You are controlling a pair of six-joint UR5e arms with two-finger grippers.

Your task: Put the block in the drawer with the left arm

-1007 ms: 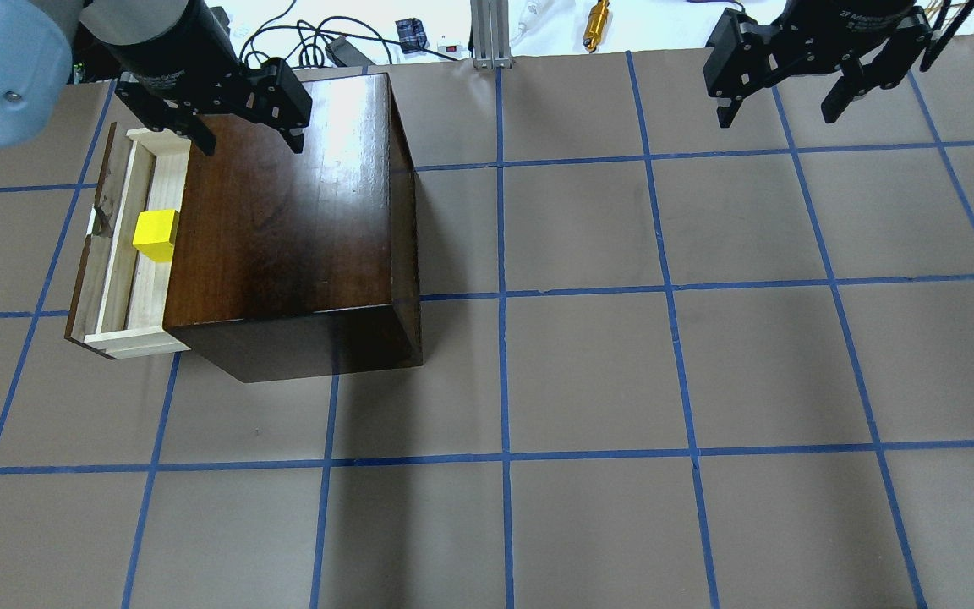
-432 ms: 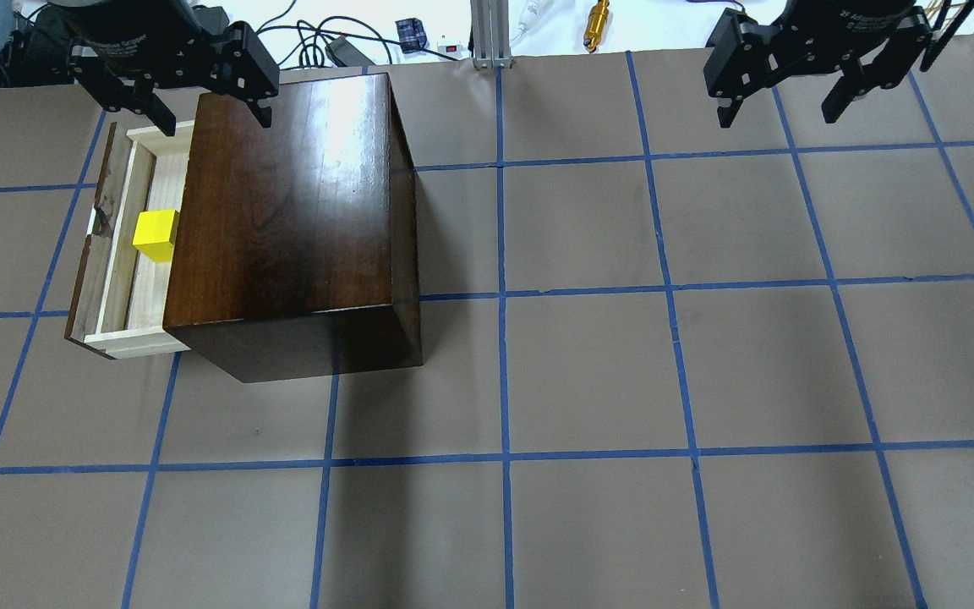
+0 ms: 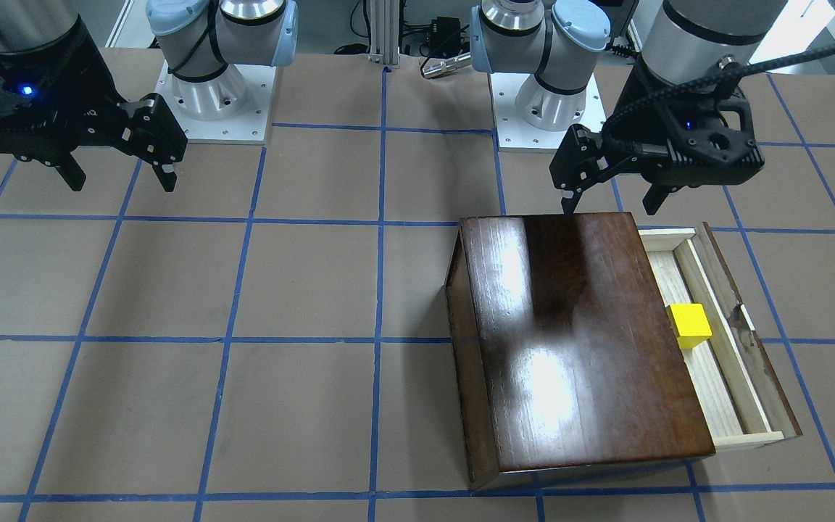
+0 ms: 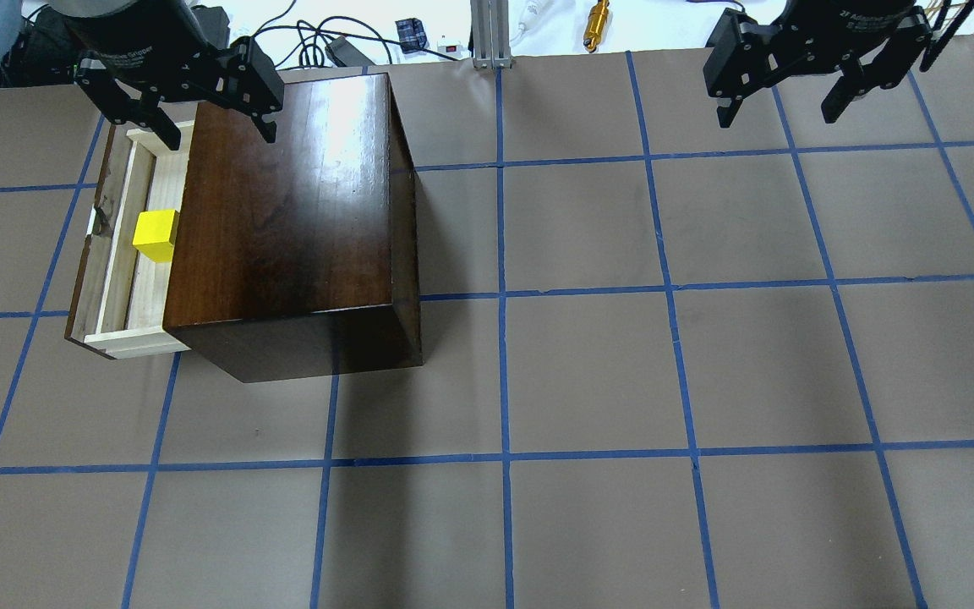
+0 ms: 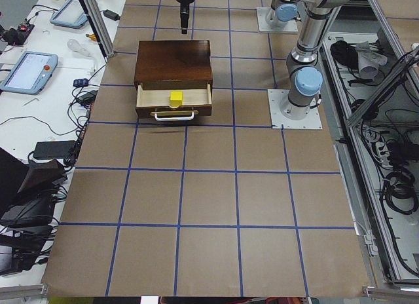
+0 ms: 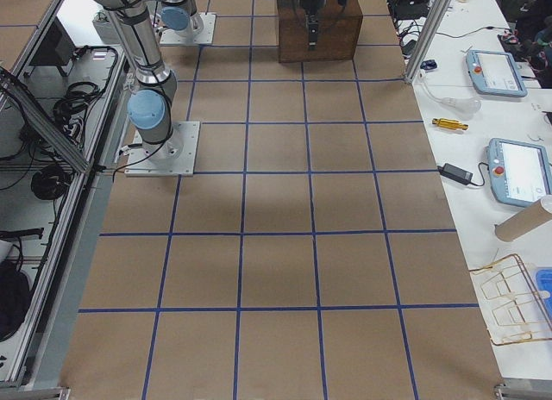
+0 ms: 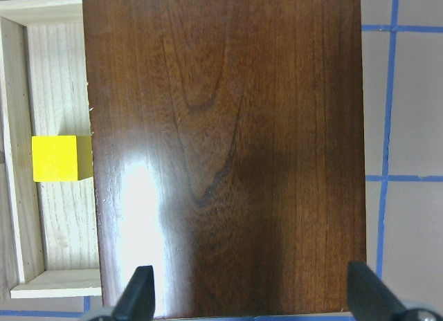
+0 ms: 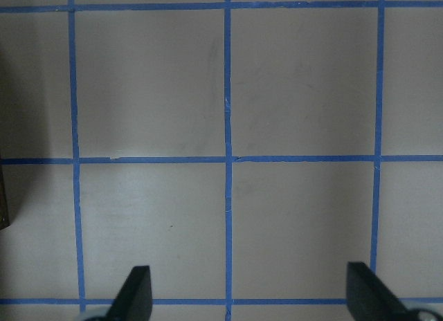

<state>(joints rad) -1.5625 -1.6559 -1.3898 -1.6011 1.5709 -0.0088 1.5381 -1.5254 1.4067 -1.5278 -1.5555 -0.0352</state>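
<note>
Two teach pendants (image 6: 516, 171) lie beside the drawer's (image 4: 145, 292) blue-gridded table (image 4: 588, 372).

Silver left arm (image 3: 707, 35) and right arm (image 3: 22, 22), pale-blue joint caps (image 3: 171, 14), white base plates (image 3: 251, 127); black blue-lit left gripper (image 3: 612, 209) and right gripper (image 3: 122, 185); ribbed cable (image 3: 794, 59) on left

Bright, even light, sharp focus. White glare streaks the cabinet (image 4: 292, 220) top; in the overhead view its soft shadow crosses the desk (image 4: 588, 372) toward 6 o'clock.

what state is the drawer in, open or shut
Open: the drawer sticks out from the cabinet, its tray exposed with the block inside.
</note>
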